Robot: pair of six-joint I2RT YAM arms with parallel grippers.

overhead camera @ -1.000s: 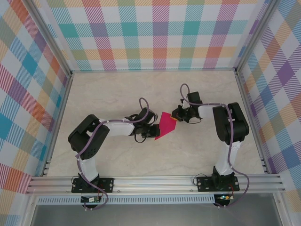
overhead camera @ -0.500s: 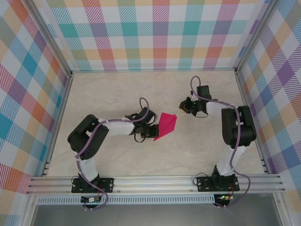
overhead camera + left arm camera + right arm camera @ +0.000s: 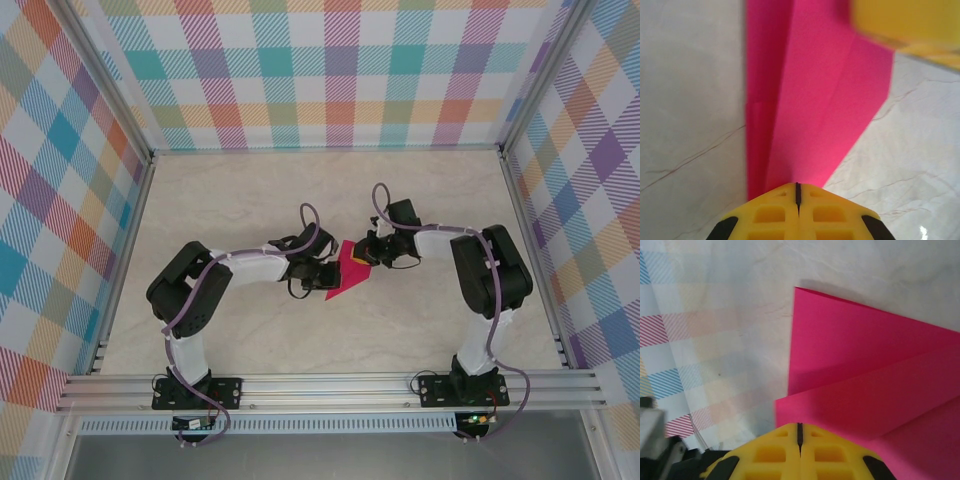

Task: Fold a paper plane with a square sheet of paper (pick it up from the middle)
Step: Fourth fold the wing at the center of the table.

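Note:
The magenta-pink sheet of paper (image 3: 346,275) lies folded in layers at mid-table, narrowing to a point toward the near left. My left gripper (image 3: 324,279) is shut at that narrow end. In the left wrist view the paper (image 3: 825,100) runs with a long crease straight into the closed tips (image 3: 797,186). My right gripper (image 3: 363,254) is shut, its tips resting on the paper's far right part. The right wrist view shows overlapping pink layers (image 3: 865,350) meeting its closed tips (image 3: 799,425). A yellow right finger (image 3: 905,22) sits on the paper's far edge.
The pale marbled tabletop (image 3: 250,200) stretches round the paper on all sides. Checked walls with metal posts (image 3: 330,70) enclose the back and both sides. An aluminium rail (image 3: 330,385) runs along the near edge by the arm bases.
The right gripper pulled back to the right, then came back left onto the paper's far edge. The paper, raised half a second ago, lies flatter. The left gripper hardly moved.

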